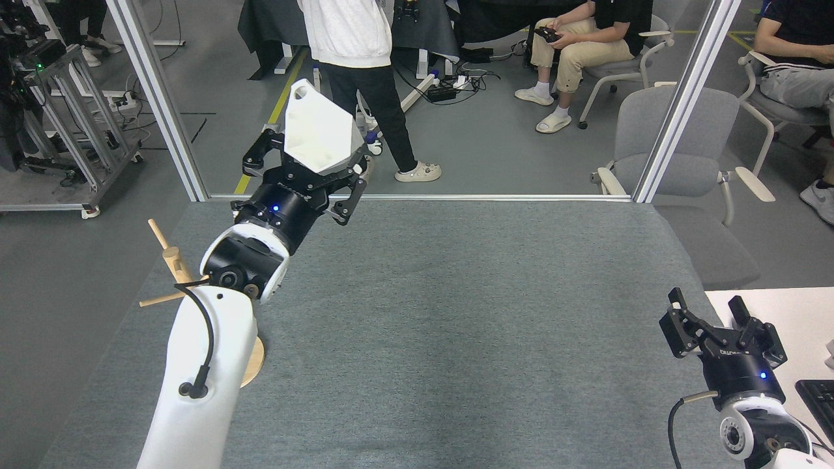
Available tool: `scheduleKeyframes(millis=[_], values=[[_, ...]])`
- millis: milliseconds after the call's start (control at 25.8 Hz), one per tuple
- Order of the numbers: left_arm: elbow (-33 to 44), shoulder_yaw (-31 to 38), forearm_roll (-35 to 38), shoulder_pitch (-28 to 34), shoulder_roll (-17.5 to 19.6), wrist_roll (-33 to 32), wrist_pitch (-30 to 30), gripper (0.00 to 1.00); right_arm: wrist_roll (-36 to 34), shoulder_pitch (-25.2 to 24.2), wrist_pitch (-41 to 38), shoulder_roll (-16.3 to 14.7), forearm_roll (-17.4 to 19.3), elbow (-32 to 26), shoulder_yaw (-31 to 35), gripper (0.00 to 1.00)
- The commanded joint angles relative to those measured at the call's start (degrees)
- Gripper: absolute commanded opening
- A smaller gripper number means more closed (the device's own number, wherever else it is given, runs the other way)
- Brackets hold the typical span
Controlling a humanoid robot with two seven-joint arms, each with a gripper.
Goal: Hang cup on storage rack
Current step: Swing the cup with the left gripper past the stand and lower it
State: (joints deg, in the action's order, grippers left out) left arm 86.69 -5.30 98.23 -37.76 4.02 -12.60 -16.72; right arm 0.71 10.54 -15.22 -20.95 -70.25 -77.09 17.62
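Head view: "ROBOTIQ" lettering on right gripper (722, 324), upside down

A grey table (456, 312) fronts a standing person (355, 71), an empty grey chair (677, 143) and seated people (586, 39).

Left gripper (306, 170) clamps cup (319, 133) above rack (171, 259); right gripper (720, 326) spread.

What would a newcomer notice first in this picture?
First, the matte white faceted cup, held high at upper left by the left gripper. Next, the light wooden storage rack at the left table edge, partly hidden behind that arm. The open right gripper sits low right.
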Motion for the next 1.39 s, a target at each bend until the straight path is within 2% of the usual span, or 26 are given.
scheduleKeyframes(millis=[0,155,349,465,581,736,1085,1201,1356], values=[[3.49,4.6,-0.05,0.41,5.56,-0.14,-1.56,0.32,-0.01,-0.26,-0.07,0.03,-0.15,-0.25,0.13,0.99],[8.5,9.96,-0.05,2.96,10.3,-0.32,-3.85,0.31,-0.01,-0.26,0.02,0.12,-0.15,-0.25,0.13,0.99],[9.99,17.78,-0.05,4.98,12.24,-0.32,-7.71,0.31,-0.01,-0.43,0.46,0.29,-0.68,-0.34,-0.05,0.99],[10.08,21.91,0.03,8.23,13.56,0.56,-8.86,0.25,-0.62,-0.43,0.72,0.38,-0.68,-0.78,-0.22,0.99],[10.35,26.31,0.03,13.33,15.23,5.22,-8.94,0.24,-1.15,-0.35,0.63,-0.41,-0.42,-0.87,-0.93,0.99],[11.49,31.06,0.03,20.18,16.72,11.9,-8.94,0.24,-1.15,-0.17,0.28,0.29,-0.5,-0.78,-0.57,0.99],[8.06,37.29,-0.23,30.12,15.84,22.01,-9.21,0.24,-0.97,0.18,0.02,0.03,-0.5,-0.78,-0.57,0.99],[2.0,37.03,-0.23,30.38,14.44,27.19,-9.65,0.24,-0.97,0.44,0.02,-0.23,-0.5,-0.78,-0.31,0.99],[-2.22,37.03,-0.23,30.56,12.94,30.45,-12.9,0.24,-0.97,1.15,0.37,-0.23,-0.5,-0.78,-0.13,0.99]])
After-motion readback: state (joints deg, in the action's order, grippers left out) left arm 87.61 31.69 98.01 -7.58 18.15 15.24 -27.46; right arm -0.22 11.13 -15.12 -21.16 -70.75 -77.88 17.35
